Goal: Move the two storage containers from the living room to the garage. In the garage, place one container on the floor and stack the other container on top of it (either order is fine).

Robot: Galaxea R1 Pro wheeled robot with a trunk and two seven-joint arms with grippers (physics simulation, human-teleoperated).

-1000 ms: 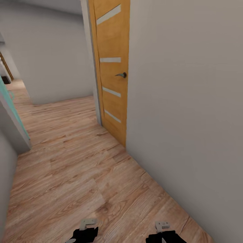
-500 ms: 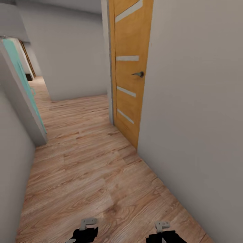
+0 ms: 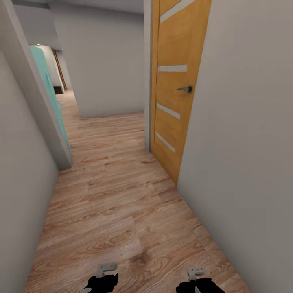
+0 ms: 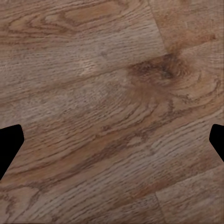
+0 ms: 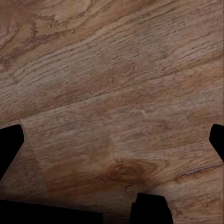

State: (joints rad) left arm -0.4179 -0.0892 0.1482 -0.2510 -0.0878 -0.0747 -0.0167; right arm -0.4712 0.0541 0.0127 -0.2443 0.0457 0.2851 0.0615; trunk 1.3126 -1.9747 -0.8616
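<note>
Both sets of jaws, left gripper (image 4: 112,140) and right gripper (image 5: 112,140), gape wide and empty over plank floor (image 3: 122,203). Pale walls (image 3: 244,162) hem a corridor running toward twelve o'clock, a wooden door (image 3: 175,93) at one o'clock, a teal door (image 3: 49,89) at eleven. No storage containers appear.

A narrow hallway with a wood plank floor (image 3: 118,203) runs ahead. An orange door (image 3: 177,89) with pale stripes and a dark handle (image 3: 185,89) stands open; a grey wall (image 3: 244,142) adjoins it, a teal door (image 3: 51,97) lies across the hallway from it.
</note>
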